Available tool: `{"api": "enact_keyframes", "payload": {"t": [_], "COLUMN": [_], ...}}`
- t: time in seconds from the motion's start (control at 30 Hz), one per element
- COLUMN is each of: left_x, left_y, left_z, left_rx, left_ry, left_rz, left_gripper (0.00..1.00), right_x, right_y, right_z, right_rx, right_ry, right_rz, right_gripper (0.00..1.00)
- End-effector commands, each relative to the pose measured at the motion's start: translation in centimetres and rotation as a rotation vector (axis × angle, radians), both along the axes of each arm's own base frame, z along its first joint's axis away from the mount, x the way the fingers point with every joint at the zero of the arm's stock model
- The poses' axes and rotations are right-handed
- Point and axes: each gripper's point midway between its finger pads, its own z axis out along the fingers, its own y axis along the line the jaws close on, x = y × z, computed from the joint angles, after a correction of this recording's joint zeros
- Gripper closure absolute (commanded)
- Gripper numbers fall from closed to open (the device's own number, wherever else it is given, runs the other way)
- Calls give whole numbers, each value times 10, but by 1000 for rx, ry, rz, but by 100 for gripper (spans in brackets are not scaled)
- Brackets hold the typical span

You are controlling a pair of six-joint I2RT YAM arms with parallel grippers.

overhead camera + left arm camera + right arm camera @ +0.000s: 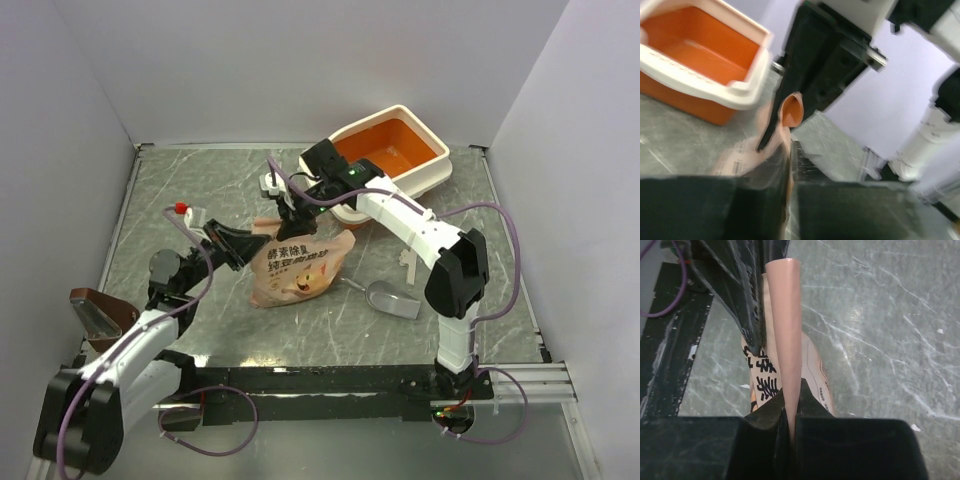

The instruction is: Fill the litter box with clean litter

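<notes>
The litter box (436, 172), orange inside with a cream rim, stands at the back right, and its orange floor (700, 55) shows bare. No clean litter is in view. A pink-orange printed bag (298, 268) lies mid-table. My left gripper (252, 250) is opening at the bag's upper left edge, letting go of the paper (788, 150). My right gripper (300, 216) is shut on the bag's top edge, where a pink fold (785, 315) rises from between the shut jaws (790, 415). The two grippers stand close together.
A grey metal scoop (392, 298) lies right of the bag. A brown object (98, 315) sits at the table's left edge. A small white piece (268, 183) lies to the right of the bag. White walls enclose the table on three sides.
</notes>
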Motion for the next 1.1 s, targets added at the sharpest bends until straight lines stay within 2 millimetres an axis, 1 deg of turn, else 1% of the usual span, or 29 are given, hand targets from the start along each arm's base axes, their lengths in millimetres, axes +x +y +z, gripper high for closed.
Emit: {"api": "enact_keyframes", "payload": {"t": [0.0, 0.03, 0.07, 0.1, 0.13, 0.17, 0.2, 0.23, 0.27, 0.3, 0.33, 0.37, 0.4, 0.43, 0.47, 0.5, 0.53, 0.6, 0.63, 0.7, 0.8, 0.83, 0.87, 0.9, 0.93, 1.0, 1.03, 1.07], "left_x": [29, 33, 48, 49, 52, 54, 49, 47, 46, 40, 38, 36, 31, 28, 26, 22, 21, 17, 16, 14, 15, 15, 16, 16, 16, 17, 18, 18], "left_y": [33, 45, 68, 79, 90, 103, 109, 112, 117, 120, 122, 123, 125, 126, 128, 131, 132, 134, 135, 136, 135, 134, 133, 132, 131, 129, 129, 129], "left_z": [57, 63, 65, 63, 64, 67, 71, 73, 81, 80, 83, 81, 84, 83, 81, 84, 82, 84, 84, 85, 81, 80, 76, 74, 72, 66, 63, 62], "left_rx": [-18, -17, -19, 41, 54, 63, 88, 99, 100, 104, 99, 102, 90, 90, 93, 85, 87, 84, 89, 93, 104, 104, 107, 107, 108, 112, 114, 117], "left_ry": [-2, 37, 86, 158, 192, 216, 249, 257, 247, 257, 249, 248, 237, 237, 237, 223, 224, 215, 215, 213, 221, 226, 237, 241, 246, 260, 268, 273], "left_rz": [290, 367, 522, 584, 652, 727, 754, 766, 788, 799, 805, 807, 813, 816, 819, 830, 834, 843, 842, 846, 840, 837, 833, 830, 826, 815, 815, 813], "left_gripper": [63, 57, 53, 50, 46, 42, 41, 41, 41, 41, 40, 39, 39, 38, 38, 37, 37, 36, 35, 35, 34, 34, 34, 34, 34, 34, 34, 34], "right_x": [8, 19, 22, 27, 31, 34, 44, 40, 42, 45, 52, 54, 57, 64, 58, 57, 57, 51, 50, 48, 51, 53, 54, 54, 57, 56, 58, 58], "right_y": [5, 13, 16, 19, 24, 26, 21, 27, 27, 26, 22, 19, 15, 8, 8, 7, 1, -1, -2, -1, 9, 15, 19, 24, 31, 41, 48, 51], "right_z": [25, 41, 60, 70, 92, 100, 108, 125, 134, 141, 155, 160, 165, 178, 183, 189, 203, 212, 220, 221, 206, 179, 166, 136, 131, 113, 98, 94], "right_rx": [21, 69, 91, 84, 105, 103, 88, 115, 121, 122, 123, 109, 102, 105, 102, 110, 130, 134, 148, 141, 134, 83, 75, 23, 46, 35, 4, -1], "right_ry": [-105, -163, -200, -209, -242, -259, -285, -307, -325, -333, -379, -402, -423, -465, -476, -487, -509, -522, -529, -539, -495, -475, -442, -415, -397, -340, -324, -304], "right_rz": [-145, -194, -238, -317, -353, -392, -486, -505, -543, -596, -674, -723, -762, -834, -846, -863, -902, -912, -920, -934, -944, -937, -946, -929, -933, -925, -922, -928], "right_gripper": [100, 100, 100, 100, 100, 100, 100, 100, 100, 100, 100, 100, 100, 100, 100, 100, 100, 100, 100, 100, 100, 100, 100, 100, 100, 100, 100, 100]}}
